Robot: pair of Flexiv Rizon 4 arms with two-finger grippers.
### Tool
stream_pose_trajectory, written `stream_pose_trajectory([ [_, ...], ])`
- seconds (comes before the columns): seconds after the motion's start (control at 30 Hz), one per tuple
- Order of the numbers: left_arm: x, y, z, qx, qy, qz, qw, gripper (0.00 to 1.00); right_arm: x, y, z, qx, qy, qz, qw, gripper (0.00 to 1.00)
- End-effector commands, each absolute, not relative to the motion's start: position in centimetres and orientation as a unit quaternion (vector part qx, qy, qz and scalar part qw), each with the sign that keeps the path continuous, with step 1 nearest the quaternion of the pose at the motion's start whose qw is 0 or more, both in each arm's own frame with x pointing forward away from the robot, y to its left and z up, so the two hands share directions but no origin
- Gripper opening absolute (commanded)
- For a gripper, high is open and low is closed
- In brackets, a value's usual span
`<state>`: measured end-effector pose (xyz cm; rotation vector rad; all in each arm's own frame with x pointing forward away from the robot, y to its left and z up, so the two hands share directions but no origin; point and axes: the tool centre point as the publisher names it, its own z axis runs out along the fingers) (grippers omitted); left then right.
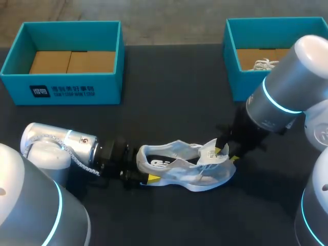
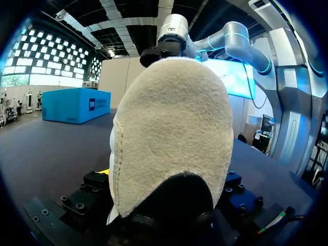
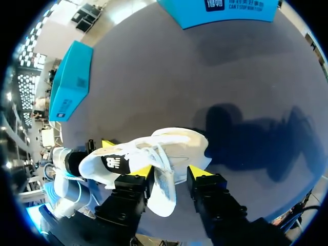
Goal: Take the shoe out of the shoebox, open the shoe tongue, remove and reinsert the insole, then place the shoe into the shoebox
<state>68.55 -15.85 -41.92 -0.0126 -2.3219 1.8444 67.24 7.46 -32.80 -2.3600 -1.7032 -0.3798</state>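
Note:
A white mesh shoe [image 1: 184, 166] lies on the dark table with its toe pointing right. My left gripper [image 1: 144, 173] comes in low from the left, its fingers spread wide on both sides of the heel. In the left wrist view the heel [image 2: 169, 138] fills the space between them. My right gripper [image 3: 170, 173] stands over the front of the shoe, and the white tongue [image 3: 164, 190] hangs between its yellow tips. The tongue rests against one finger, with a gap to the other. In the head view this gripper [image 1: 225, 152] sits just above the tongue [image 1: 207, 151].
A teal shoebox [image 1: 61, 89] with a cardboard floor stands at the back left. A second teal box [image 1: 233, 66] at the back right holds something white with laces [image 1: 264, 64]. Bare dark table lies between the boxes and the shoe.

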Motion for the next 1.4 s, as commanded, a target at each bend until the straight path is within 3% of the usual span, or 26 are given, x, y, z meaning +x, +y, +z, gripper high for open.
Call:
stream_pose_trajectory([
  [0.03,68.4,-16.0,-42.2,-0.004,-0.780,0.619,0.088,0.00,67.2,7.5,-32.4,-0.800,-0.578,-0.127,0.101,0.47],
  [0.37,68.4,-16.0,-42.2,-0.004,-0.780,0.619,0.088,0.00,66.9,9.3,-29.0,-0.798,-0.593,-0.095,0.055,0.53],
  [1.1,68.4,-16.0,-42.2,-0.004,-0.780,0.619,0.088,0.00,67.7,14.6,-22.6,-0.748,-0.663,-0.012,-0.038,0.51],
  [1.4,68.4,-16.0,-42.2,-0.004,-0.780,0.619,0.088,0.00,67.9,15.3,-22.2,-0.736,-0.675,-0.007,-0.043,0.49],
])
